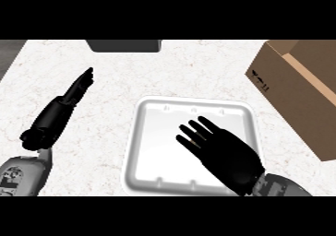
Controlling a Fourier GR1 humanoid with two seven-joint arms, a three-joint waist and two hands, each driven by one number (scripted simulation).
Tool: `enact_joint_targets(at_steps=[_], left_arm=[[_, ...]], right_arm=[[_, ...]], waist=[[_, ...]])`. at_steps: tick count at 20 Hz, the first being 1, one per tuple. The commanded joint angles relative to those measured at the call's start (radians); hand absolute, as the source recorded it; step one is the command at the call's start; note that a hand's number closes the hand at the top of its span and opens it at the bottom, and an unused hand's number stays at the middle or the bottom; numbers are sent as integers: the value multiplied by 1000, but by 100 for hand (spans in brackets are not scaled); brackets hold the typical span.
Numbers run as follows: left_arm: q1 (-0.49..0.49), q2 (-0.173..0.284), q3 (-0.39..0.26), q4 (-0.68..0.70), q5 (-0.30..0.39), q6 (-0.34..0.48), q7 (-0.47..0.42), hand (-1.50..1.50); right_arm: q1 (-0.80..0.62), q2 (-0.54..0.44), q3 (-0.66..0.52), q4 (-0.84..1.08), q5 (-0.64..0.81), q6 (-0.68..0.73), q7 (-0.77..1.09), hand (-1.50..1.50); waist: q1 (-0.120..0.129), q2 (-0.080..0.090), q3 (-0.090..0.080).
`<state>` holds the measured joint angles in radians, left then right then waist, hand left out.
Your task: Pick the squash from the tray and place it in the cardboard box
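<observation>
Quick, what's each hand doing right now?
Left hand: open, fingers straight, holding nothing.
Right hand: open over the tray, fingers spread, holding nothing.

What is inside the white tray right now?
The tray shows only bare white floor wherever it is visible; no squash shows. The right hand, fingers straight, hovers over its right half and hides what lies beneath.

surface [116, 69]: white marble with faint pinkish veins, evenly lit
far edge: a dark grey object [124, 45], cut off by the view
far left corner: grey floor [3, 57]
</observation>
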<state>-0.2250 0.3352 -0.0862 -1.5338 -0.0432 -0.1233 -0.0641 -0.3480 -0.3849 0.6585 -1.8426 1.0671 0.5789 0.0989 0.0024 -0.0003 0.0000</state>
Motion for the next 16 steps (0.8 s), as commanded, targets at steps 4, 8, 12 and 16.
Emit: enact_joint_targets(at_steps=[4,8,12,16], left_arm=[[31,11,57,-56,6,-69,21,0],[16,-60,31,-13,-55,-32,16,0],[12,-55,66,-16,-45,-65,12,0],[-8,-80,69,-1,-65,-58,10,0]], right_arm=[[-6,111,1,117,124,-28,-22,-150],[13,100,-52,132,121,-24,-118,-150],[67,89,-53,221,179,-137,-189,-150],[4,91,-132,251,190,-94,-217,-150]], waist=[[1,0,0],[-2,0,0],[-1,0,0],[-2,0,0]])
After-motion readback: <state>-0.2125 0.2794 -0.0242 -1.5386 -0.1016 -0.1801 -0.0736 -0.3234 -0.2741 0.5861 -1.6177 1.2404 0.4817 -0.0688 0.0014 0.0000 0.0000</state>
